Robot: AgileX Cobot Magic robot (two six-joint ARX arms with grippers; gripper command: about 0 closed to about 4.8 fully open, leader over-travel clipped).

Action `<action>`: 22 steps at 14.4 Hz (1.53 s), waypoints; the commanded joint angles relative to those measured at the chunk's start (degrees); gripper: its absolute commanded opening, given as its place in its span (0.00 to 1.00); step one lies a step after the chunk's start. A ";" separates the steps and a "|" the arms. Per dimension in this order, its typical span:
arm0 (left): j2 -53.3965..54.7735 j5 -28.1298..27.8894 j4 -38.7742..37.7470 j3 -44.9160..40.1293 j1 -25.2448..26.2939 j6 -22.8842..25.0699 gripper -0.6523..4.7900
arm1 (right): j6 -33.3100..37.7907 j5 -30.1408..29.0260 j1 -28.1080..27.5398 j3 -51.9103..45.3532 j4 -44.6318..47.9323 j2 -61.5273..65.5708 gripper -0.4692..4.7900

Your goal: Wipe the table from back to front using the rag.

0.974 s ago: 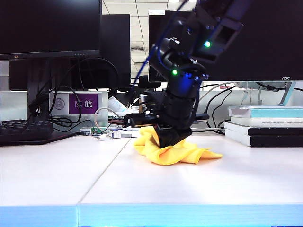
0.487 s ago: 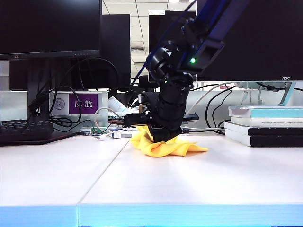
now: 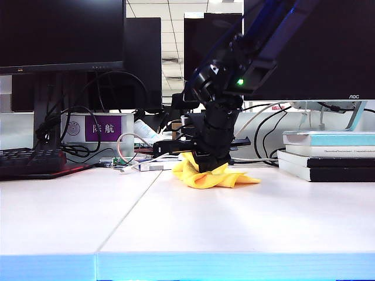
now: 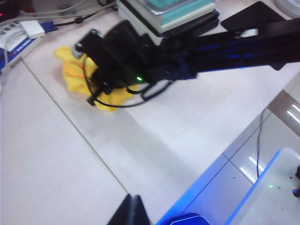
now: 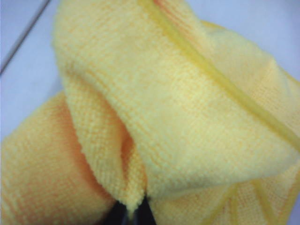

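Clenched on the bunched rag (image 3: 212, 175), the right gripper (image 3: 210, 165) has carried it farther back along the table (image 3: 234, 225) toward the monitors (image 3: 304, 50) (apparently setting up a back-to-front stroke), while the left gripper (image 4: 132, 212), jaws shut on nothing, hangs near the table's front edge.

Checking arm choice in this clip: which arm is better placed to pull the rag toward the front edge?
Right. The right gripper is shut on the crumpled yellow microfibre rag, at the back of the pale off-white table. The left gripper is shut, empty, away from it.
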 commanded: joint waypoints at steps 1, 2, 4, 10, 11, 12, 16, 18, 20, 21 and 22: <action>-0.15 0.70 0.35 0.17 0.02 0.20 0.11 | -1.68 -0.90 -0.66 5.01 -1.66 2.99 0.09; -0.15 0.70 0.35 0.17 0.02 0.20 0.11 | -2.38 -1.09 -0.92 8.20 -3.13 5.07 0.09; -0.15 0.68 0.37 0.17 0.02 0.20 0.11 | -3.50 -1.25 -1.05 12.41 -4.81 7.78 0.09; -0.15 0.70 0.31 0.17 0.02 0.17 0.11 | -5.11 -1.11 -1.46 25.66 -6.32 16.94 0.09; -0.15 0.72 0.31 0.17 0.02 0.15 0.11 | -5.31 -1.11 -1.55 27.78 -6.64 18.40 0.09; -0.15 0.72 -0.09 0.17 0.02 -0.44 0.11 | -5.92 -1.05 -1.86 31.85 -6.58 21.00 0.09; -0.11 0.70 -0.63 0.11 0.02 -0.44 0.11 | -5.90 -0.81 -4.02 36.87 -3.67 24.28 0.09; -0.13 0.72 -1.05 0.11 0.02 -0.46 0.11 | -5.90 -0.81 -4.22 38.12 -1.51 25.22 0.09; -0.13 0.70 -2.19 0.09 0.02 -0.44 0.11 | -5.90 -0.79 -4.39 38.40 0.31 26.56 0.09; -0.13 0.70 -2.36 0.09 0.02 -0.44 0.11 | -5.90 -0.81 -4.39 38.40 0.98 26.67 0.09; -0.13 0.70 -2.58 0.09 0.02 -0.44 0.11 | -5.90 -0.81 -4.39 38.40 0.98 26.69 0.09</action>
